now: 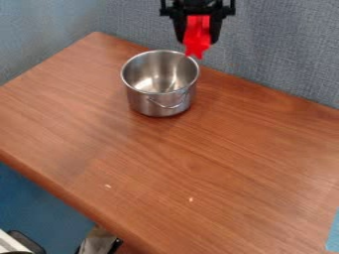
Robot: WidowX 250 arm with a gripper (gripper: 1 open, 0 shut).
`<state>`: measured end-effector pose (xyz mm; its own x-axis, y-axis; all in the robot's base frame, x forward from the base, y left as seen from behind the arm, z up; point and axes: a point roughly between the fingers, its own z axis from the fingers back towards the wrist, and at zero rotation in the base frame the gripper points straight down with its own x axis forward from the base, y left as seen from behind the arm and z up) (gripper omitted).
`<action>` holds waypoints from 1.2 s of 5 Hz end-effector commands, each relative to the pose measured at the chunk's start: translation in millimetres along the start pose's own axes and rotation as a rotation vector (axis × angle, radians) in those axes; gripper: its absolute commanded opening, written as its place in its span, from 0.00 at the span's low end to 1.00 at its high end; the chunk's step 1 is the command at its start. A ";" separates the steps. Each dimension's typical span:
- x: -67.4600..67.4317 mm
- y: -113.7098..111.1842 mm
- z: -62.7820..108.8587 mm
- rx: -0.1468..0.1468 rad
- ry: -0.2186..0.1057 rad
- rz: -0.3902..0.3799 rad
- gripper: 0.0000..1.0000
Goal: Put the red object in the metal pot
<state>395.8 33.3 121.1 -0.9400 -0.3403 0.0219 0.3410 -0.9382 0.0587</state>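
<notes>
The red object [197, 34] hangs upright in the air near the top edge of the camera view, just above and behind the far rim of the metal pot [161, 82]. My gripper [197, 12] is shut on its upper end; the black fingers flank it and most of the gripper is cut off by the top of the frame. The shiny round pot stands on the wooden table [199, 159] at its back left, looks empty inside, and its thin wire handle faces the front.
The table's left and front edges drop off to a blue floor. A blue-grey wall rises behind the table. Some dark and white gear [93, 244] lies at the bottom left below the table edge.
</notes>
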 end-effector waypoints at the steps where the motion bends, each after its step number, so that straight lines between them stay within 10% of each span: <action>1: 0.8 -6.4 31.9 0.016 0.094 0.032 0.00; 3: 0.2 -13.2 18.8 0.011 0.088 0.120 0.00; 6: 15.4 -33.1 25.6 0.009 0.054 -0.050 0.00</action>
<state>364.4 59.6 117.9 -0.9465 -0.3192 0.0476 0.3216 -0.9452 0.0559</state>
